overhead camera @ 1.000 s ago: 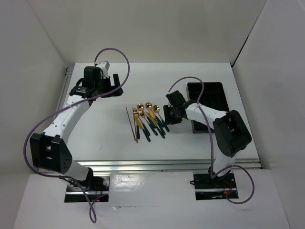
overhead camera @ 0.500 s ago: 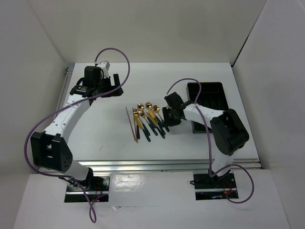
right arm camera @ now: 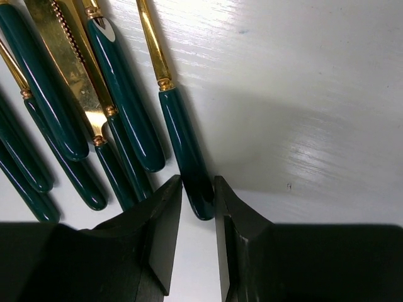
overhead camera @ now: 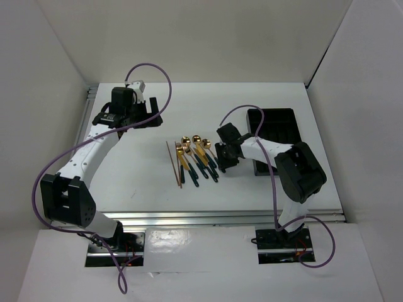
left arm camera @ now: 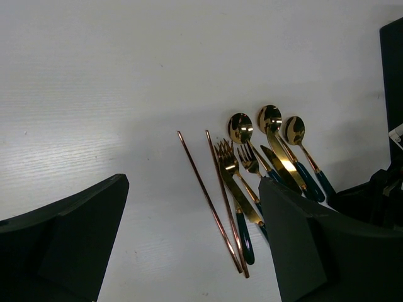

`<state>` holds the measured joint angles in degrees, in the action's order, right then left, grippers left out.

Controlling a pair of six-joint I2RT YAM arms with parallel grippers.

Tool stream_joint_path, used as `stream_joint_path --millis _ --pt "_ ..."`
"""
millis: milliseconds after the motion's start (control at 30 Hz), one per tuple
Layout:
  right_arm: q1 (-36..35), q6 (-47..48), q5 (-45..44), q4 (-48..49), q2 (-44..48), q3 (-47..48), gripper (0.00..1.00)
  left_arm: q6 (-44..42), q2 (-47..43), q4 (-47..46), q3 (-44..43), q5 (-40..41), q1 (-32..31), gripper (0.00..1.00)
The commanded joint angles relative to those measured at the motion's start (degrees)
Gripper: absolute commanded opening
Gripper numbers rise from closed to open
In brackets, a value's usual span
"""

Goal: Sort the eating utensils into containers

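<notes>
Your right pincer (right arm camera: 197,182) stands nearly shut astride only the handle tip of the outermost spoon (right arm camera: 181,138), hold unproven, so seat that handle deeper between its fingers before lifting.

I see a white counter (overhead camera: 214,107) boxed by plain white walls (overhead camera: 208,38) left, far and right, evenly lit, an aluminium rail (overhead camera: 208,217) along its near edge.

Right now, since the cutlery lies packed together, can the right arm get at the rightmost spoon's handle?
Probably yes: the right claw straddles the handle at its end, and bare table lies on its outer side.
</notes>
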<state>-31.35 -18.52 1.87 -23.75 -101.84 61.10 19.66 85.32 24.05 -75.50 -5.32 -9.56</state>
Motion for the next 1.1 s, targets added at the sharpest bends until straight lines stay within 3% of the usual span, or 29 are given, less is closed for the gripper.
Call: stream_joint_path --millis 0,133,567,700,1067 --pt "-0.5 -0.2 -1.9 -0.3 -1.5 -0.3 0.34 -0.4 0.4 -0.7 -2.4 0.2 0.2 1.0" --pt "-0.5 -0.2 -2.6 -0.3 -2.7 0.2 0.28 -0.4 0.4 -0.7 -2.9 0.2 0.2 1.0" --pt "-0.5 -1.3 -5.5 -0.9 -7.3 1.4 0.28 -0.4 0.4 -0.7 -2.9 0.2 0.2 1.0" --pt "-0.5 -1.9 -6.6 -2.0 -7.9 2.1 0.13 -0.4 0.4 -0.7 -2.9 0.2 0.2 1.0" --pt "-0.5 -2.5 -12.0 -9.4 -2.1 10.9 0.07 -0.4 0.4 -0.1 -2.9 0.2 0.2 1.0"
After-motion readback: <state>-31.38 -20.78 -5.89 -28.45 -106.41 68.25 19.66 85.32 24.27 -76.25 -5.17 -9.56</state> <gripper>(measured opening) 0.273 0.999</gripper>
